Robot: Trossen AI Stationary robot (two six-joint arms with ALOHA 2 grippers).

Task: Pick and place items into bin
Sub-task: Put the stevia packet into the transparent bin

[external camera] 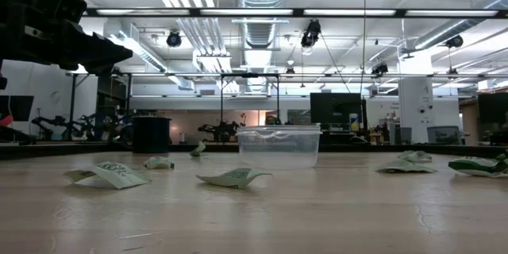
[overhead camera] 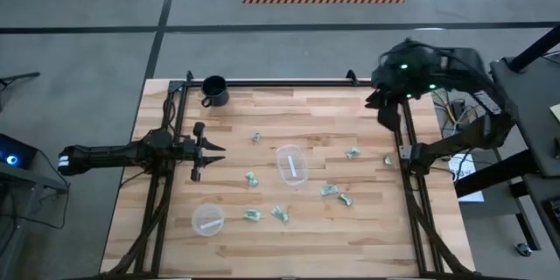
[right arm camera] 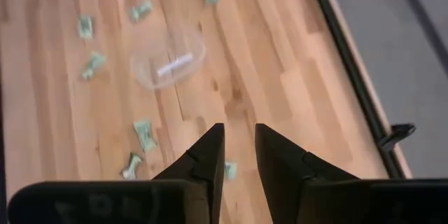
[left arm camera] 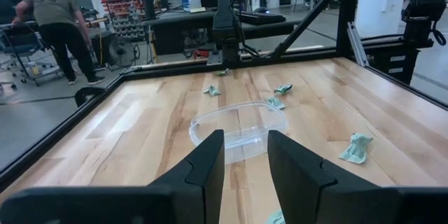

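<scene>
Left pincer (overhead camera: 207,149), fingers apart and empty, hovers at nine o'clock of the counter (overhead camera: 367,227); right pincer (overhead camera: 385,109), likewise apart, hangs at two. The clear bin (overhead camera: 207,220) stands at seven, wrapped items (overhead camera: 330,190) scattered around centre.

Two dark, slender arms (green lights, seemingly, on the right one), tapered black fingers (left arm camera: 210,164).

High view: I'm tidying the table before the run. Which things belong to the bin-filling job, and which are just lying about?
Job: pale-green wrapped pieces; small clear cup; clear tub.
Lying about: black mug.
</scene>
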